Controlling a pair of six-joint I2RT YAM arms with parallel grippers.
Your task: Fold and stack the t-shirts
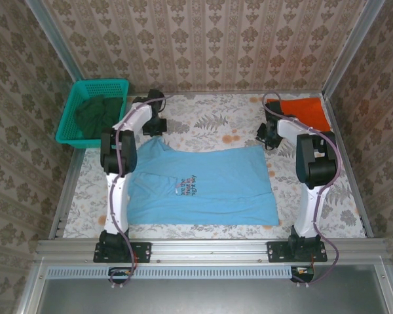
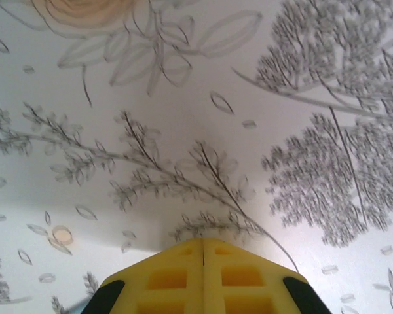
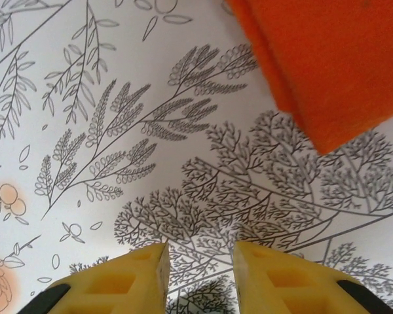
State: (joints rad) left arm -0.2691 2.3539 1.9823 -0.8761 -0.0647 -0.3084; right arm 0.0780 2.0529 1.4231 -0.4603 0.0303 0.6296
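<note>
Blue tee (image 1: 203,186): spread flat and unfolded, print up, mid-table (image 1: 203,118). The collar end is on the left arm's side and the hem on the right arm's side.
Orange tee (image 1: 306,111): already folded into a pad, beyond the blue tee's far right corner and apart from it.
Left gripper (image 1: 156,124): just past the blue tee's far left edge, by the sleeve, low over the table. The fingers are pressed together. In the wrist view the table cover creases toward the tips and a sliver of blue shows at lower left. I cannot tell if any cloth is pinched.
Right gripper (image 1: 267,136): just off the blue tee's far right corner, between it and the orange tee. The fingers are apart with nothing in the gap, only table print behind it.
Basket (image 1: 92,111): far left of the blue tee, dark cloth inside.
Step (judged): the orange tee is done, and the grippers are taking hold of the blue tee's far edge for the first fold.
Next move (judged): the right gripper has to drop onto the far hem corner and close on cloth. The left gripper's pinch needs to be on sleeve, not table cover. Then both lift together and carry the far edge toward the near edge.
</note>
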